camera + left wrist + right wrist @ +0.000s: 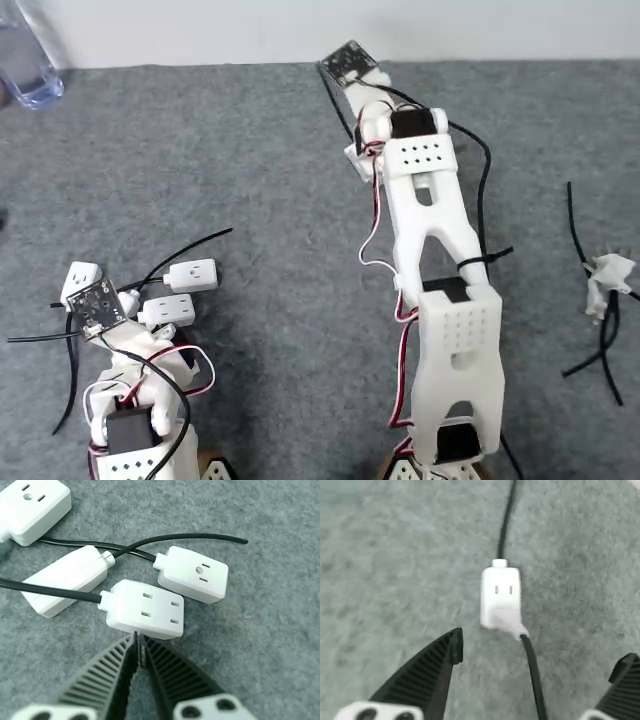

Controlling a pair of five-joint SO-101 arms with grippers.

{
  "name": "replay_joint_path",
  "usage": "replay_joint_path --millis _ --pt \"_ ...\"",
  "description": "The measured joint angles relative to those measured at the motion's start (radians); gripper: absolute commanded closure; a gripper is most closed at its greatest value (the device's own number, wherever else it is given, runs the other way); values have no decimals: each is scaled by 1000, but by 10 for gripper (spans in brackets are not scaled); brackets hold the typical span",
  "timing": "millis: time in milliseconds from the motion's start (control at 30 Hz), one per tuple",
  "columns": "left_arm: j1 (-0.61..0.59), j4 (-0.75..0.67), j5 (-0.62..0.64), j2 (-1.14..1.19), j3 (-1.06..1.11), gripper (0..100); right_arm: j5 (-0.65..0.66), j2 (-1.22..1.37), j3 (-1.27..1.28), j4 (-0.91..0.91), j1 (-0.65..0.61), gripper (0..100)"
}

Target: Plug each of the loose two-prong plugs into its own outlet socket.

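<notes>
Holds right gripper (542, 647) spread wide before small white two-slot plastic block (501, 595) on black cord (506, 520), lengthwise straight ahead.

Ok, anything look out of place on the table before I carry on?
A white plug piece with tangled black cords lies alone near the right edge of the table, far from the outlet blocks clustered by the left gripper. Nothing looks damaged.
</notes>
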Motion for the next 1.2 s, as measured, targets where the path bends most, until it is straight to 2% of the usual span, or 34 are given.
replay_joint_path --millis 133,300,400,533,667,800,967,1100,1200 --pt "0 -34 0 0 0 985 0 -89 0 149 -6 567" --pt "0 -104 -9 0 6 985 0 -249 0 420 -11 567" --pt "-3 -109 -81 0 3 985 2 -399 87 439 -3 567" --pt "-84 -118 -222 0 -38 985 11 -660 362 440 3 567" --pt "-184 -184 -334 0 -100 985 11 -968 680 440 2 567" --pt "-215 -238 -353 0 -138 985 11 -1283 1019 416 -3 567" --pt "-218 -261 -353 0 -158 985 11 -1623 1464 224 2 567" --pt "-218 -356 -362 0 -126 985 11 -1797 1774 66 3 567" --pt "-218 -450 -368 0 -72 985 11 -1852 1861 21 2 567"
